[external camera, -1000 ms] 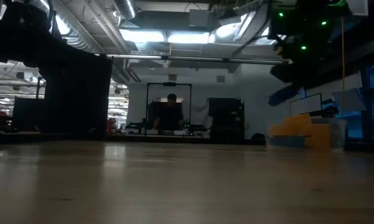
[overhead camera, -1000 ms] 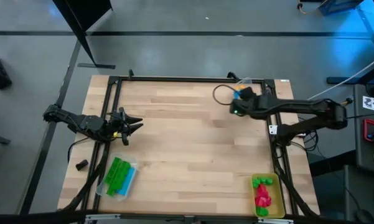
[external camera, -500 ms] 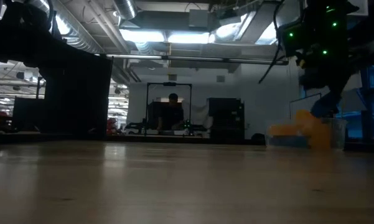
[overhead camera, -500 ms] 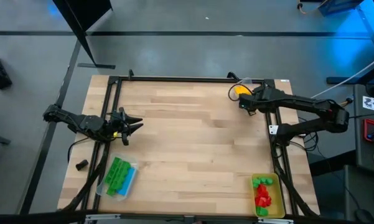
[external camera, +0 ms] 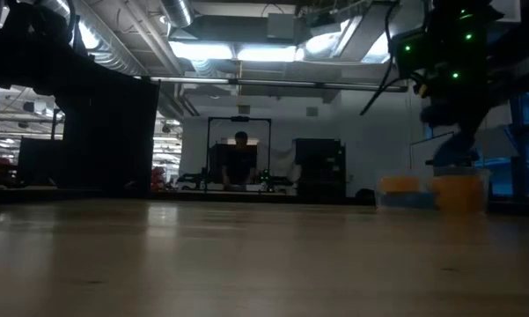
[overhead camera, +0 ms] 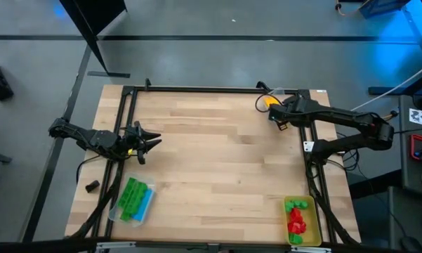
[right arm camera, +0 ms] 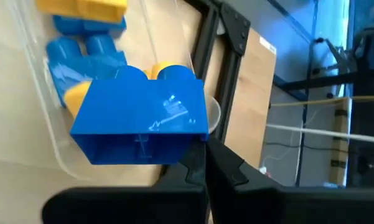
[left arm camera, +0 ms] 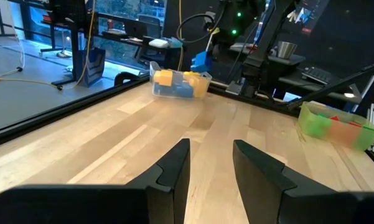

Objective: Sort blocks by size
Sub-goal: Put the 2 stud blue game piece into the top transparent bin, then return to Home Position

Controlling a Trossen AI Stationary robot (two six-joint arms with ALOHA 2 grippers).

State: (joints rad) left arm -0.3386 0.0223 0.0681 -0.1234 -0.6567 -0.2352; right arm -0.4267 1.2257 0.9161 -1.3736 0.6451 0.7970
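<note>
A blue block hangs over the clear tray at the table's far right corner, with my right gripper shut on it. In the low view the block shows under the gripper, above the tray. Yellow blocks and blue blocks lie in that tray. My left gripper waits open at the table's left edge, level, with nothing between its fingers. My right gripper pinches the blue block at one end of its hollow underside, between its two fingertips. The fingers slant down from above. The block is lifted clear over the tray, with its studs turned away from the fingers.
A clear tray with green blocks lies near the front left. A yellow tray with green and red blocks stands at the front right. The middle of the wooden table is bare. A person stands far behind the table.
My right gripper has swung toward the table's far right corner with the blue block, and its fingers have tipped further down. It now stands over the clear tray. The block has stayed in its grip, clear of the table.
</note>
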